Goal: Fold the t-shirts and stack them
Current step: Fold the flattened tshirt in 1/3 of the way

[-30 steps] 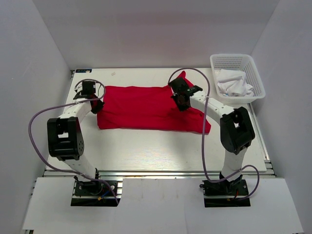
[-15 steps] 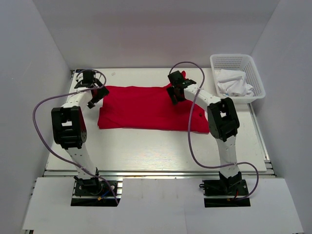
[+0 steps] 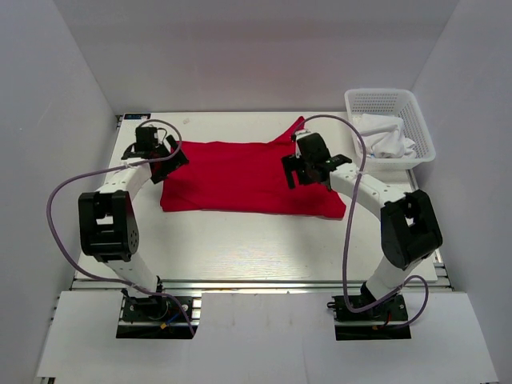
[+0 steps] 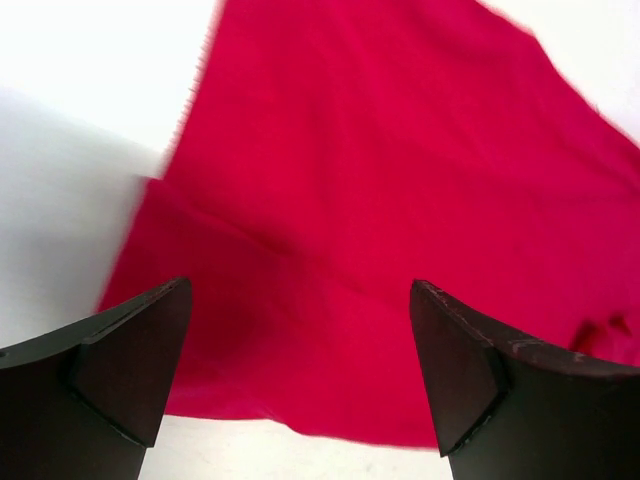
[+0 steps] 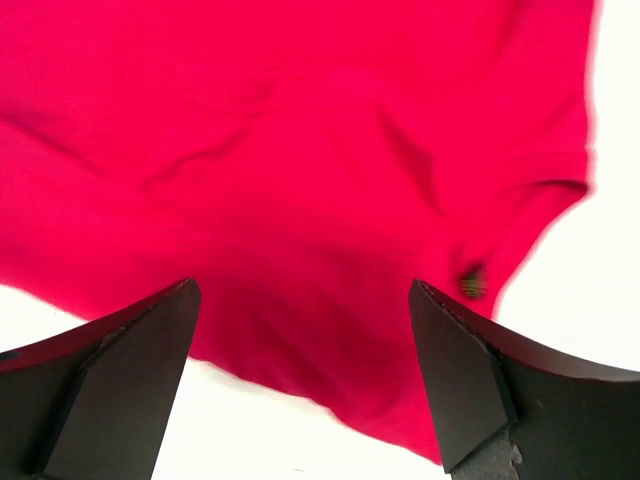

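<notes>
A bright red t-shirt [image 3: 232, 176] lies folded into a wide flat band across the middle of the table. My left gripper [image 3: 170, 157] hovers open over the shirt's left edge. In the left wrist view the red t-shirt [image 4: 400, 180] fills the space beyond the gripper [image 4: 300, 290], and nothing sits between the dark fingers [image 4: 130, 350]. My right gripper [image 3: 294, 170] is open above the shirt's right part. The right wrist view has the gripper [image 5: 300, 285] spread wide over the red t-shirt [image 5: 300, 150], holding nothing.
A white plastic basket [image 3: 390, 98] stands at the back right with white cloth [image 3: 386, 142] inside. Purple cables loop from both arms. White walls close the left, back and right sides. Bare table [image 3: 240, 240] lies in front of the shirt.
Both grippers have opened and let go of the shirt. The right gripper has stayed almost in place; the left has shifted slightly right. The shirt's right back corner now lies flatter.
</notes>
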